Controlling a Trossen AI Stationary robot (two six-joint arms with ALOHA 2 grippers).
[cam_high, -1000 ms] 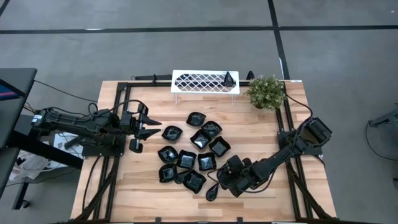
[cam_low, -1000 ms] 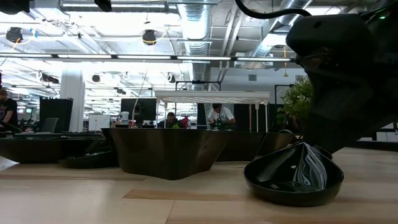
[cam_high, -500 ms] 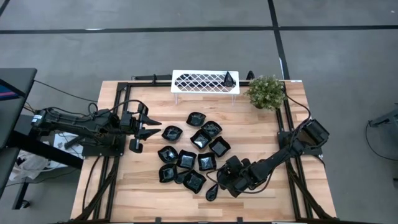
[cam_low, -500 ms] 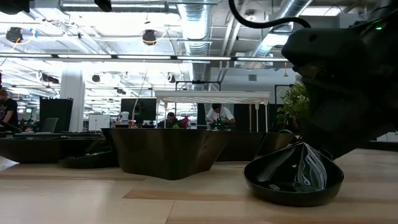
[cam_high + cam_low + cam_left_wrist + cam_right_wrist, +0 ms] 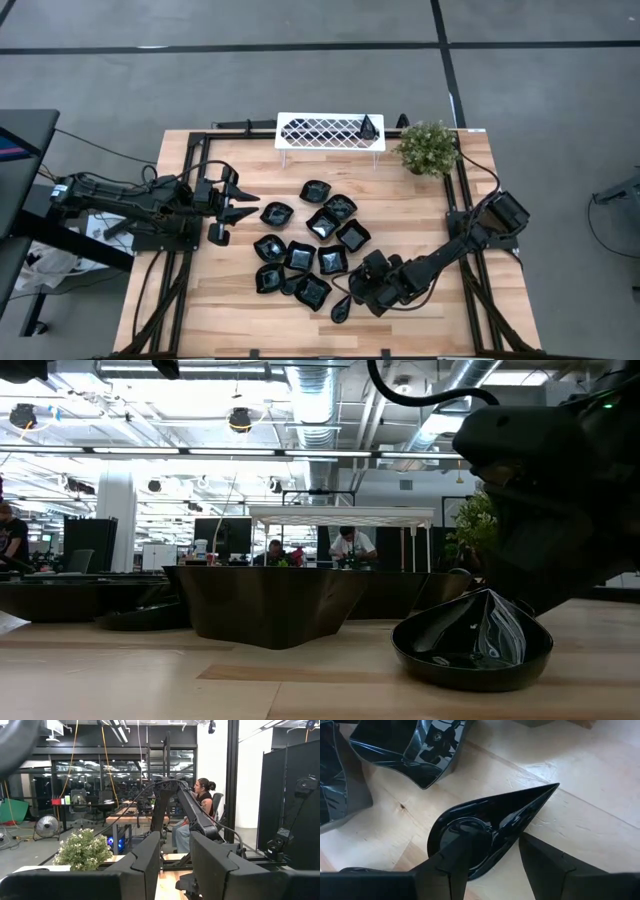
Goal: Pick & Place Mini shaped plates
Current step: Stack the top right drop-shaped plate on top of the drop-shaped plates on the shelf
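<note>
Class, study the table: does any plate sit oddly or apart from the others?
One mini plate stands on the far end of the white lattice tray, alone, away from the cluster of plates on the table. A teardrop plate lies apart at the near edge, under the open right gripper.

The middle of the worktop (image 5: 230, 300) is blocked by a tight cluster of mini shaped plates (image 5: 312, 245), most of them touching or just beside each other, so no clear lane is found between them. At the rear edge, the way is closed by the white tray (image 5: 330, 131), and the rear right corner is taken by the plant (image 5: 428, 147). Free wood is seen along the front edge on the left side. The front right part is occupied by the right arm, with a teardrop plate (image 5: 490, 827) directly under its fingers (image 5: 452, 860).
</note>
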